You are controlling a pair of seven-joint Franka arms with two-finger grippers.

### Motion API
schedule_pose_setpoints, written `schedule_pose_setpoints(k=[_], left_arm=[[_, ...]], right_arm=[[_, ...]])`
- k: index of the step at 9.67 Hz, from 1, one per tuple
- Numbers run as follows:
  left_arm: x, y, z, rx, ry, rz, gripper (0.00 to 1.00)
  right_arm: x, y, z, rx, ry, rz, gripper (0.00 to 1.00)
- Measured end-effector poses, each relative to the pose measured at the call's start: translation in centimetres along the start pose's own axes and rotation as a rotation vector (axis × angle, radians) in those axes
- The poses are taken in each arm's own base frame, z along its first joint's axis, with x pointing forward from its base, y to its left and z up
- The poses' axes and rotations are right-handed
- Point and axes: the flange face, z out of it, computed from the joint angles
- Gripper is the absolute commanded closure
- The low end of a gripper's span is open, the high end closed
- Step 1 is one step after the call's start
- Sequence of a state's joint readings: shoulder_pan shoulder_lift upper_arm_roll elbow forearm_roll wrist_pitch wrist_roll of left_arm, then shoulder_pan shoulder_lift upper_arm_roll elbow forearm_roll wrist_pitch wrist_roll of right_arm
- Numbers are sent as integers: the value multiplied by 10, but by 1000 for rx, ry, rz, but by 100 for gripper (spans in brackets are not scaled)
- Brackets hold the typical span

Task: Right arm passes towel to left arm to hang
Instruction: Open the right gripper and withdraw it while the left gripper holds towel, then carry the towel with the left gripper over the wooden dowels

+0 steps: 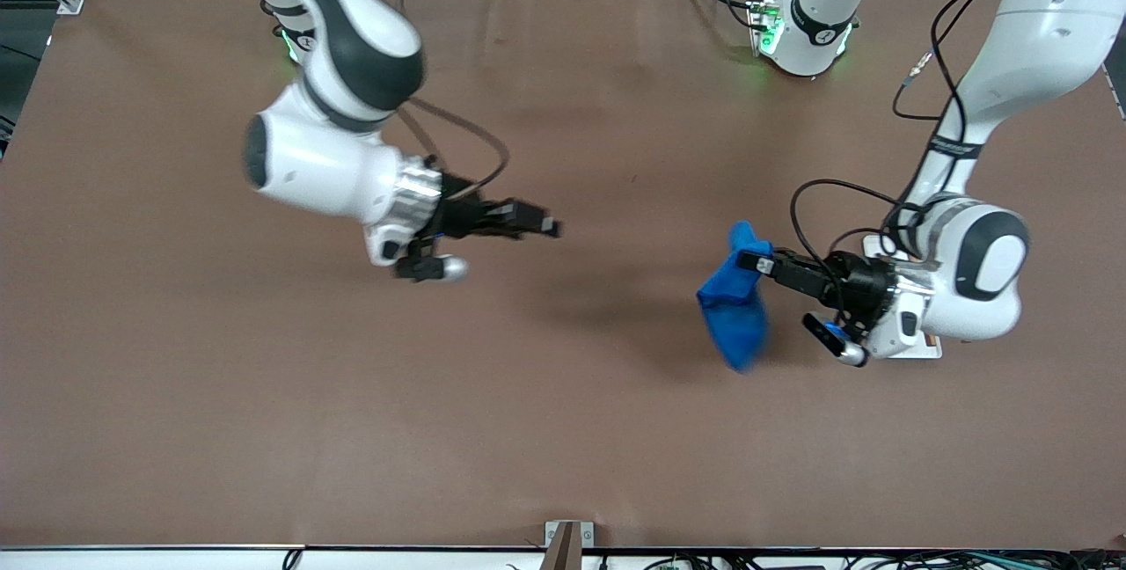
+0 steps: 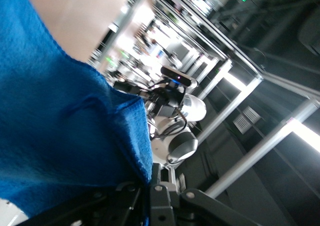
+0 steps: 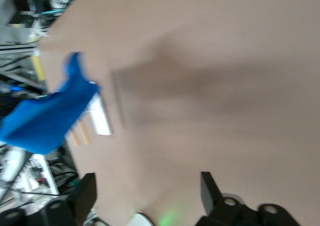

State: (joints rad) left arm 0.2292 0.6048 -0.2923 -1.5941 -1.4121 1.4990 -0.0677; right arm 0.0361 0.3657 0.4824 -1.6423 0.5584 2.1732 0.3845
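The bright blue towel hangs bunched in the air from my left gripper, which is shut on its upper edge over the table toward the left arm's end. In the left wrist view the towel fills much of the picture and is pinched at the jaws. My right gripper is open and empty over the middle of the table, pointing toward the towel with a clear gap between them. In the right wrist view its fingers stand wide apart and the towel shows farther off.
A white base with wooden pegs lies on the brown table under the left wrist; it also shows in the right wrist view. A small metal bracket sits at the table's edge nearest the front camera.
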Motion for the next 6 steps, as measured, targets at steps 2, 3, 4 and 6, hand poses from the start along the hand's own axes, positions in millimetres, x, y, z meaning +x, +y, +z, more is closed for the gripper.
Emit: schedule_pose_setpoints(k=[2, 3, 4, 6], left_arm=[[-7, 16, -24, 178, 171, -55, 100], [-9, 21, -39, 298, 291, -88, 100], [-13, 27, -51, 428, 415, -117, 100], [-34, 40, -68, 649, 596, -161, 100]], right_arm=[[34, 69, -70, -249, 76, -1, 0], [44, 97, -108, -350, 128, 15, 0], [51, 121, -146, -429, 188, 35, 0], [51, 156, -209, -545, 261, 65, 0]])
